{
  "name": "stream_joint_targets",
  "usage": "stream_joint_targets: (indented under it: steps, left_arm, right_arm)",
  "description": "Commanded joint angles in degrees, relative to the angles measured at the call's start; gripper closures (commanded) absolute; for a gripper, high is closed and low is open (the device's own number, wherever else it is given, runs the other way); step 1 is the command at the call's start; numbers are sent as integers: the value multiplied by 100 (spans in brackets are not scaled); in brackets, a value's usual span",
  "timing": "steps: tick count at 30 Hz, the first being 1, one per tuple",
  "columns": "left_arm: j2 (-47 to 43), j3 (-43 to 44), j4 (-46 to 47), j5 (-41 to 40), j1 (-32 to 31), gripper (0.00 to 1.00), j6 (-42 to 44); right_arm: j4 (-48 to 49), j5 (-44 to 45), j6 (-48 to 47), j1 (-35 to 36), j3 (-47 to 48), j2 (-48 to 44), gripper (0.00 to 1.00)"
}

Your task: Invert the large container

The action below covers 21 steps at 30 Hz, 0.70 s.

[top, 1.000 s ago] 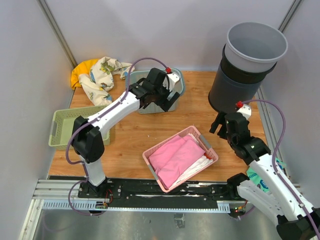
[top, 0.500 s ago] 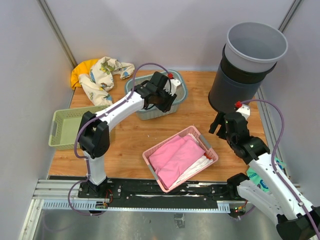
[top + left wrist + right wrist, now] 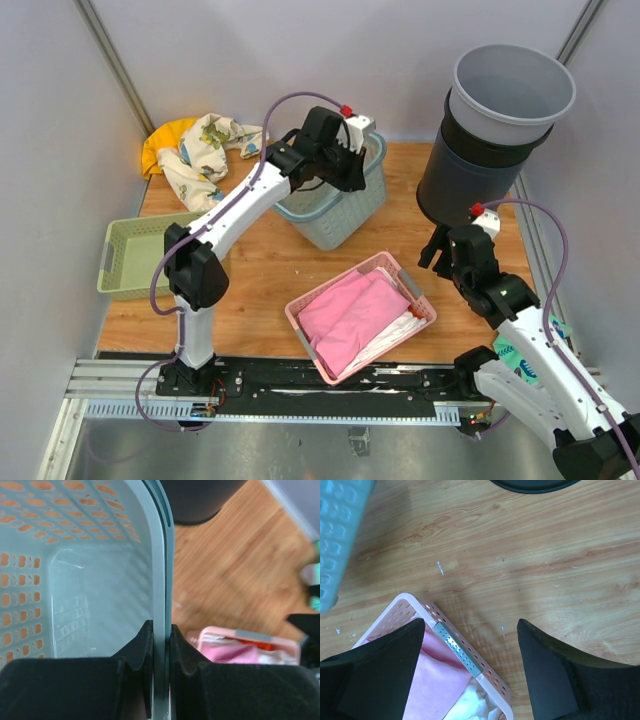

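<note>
The left arm's fingers (image 3: 140, 652) have raised the grey-blue basket (image 3: 338, 214) off the table (image 3: 260, 272) and tilted it.

Right gripper (image 3: 471, 627) fingers stand wide apart over the wooden table (image 3: 545, 555). Pink basket (image 3: 420, 605) beneath. Blue container (image 3: 337, 540) upper left.

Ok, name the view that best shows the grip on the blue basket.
Left wrist: the left gripper pinches the rim of the blue basket. Top external shows it tilted, grip obscured; right wrist catches a corner.
</note>
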Motion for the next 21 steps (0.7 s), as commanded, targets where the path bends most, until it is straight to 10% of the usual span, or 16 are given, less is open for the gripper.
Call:
stream_joint_targets:
  steps: [1,12,18,21]
  left_arm:
    - [51,595,371,900,215,100,-1075]
    - [-275,-2376,6213,3264,1213,100,-6094]
    - [-255,-3396,7039,3137,1650,99,-6721]
    - [-198,-3294,6391,3229,1759,61,-6106]
  right_arm:
    - [-29,50,109,-78,-93,-96,24]
    - [-192,127,103,-78,-34,-290,24]
    - [-231,142,74,-78,-26,-422,24]
    - [-231,81,76,-78,-24,-405,24]
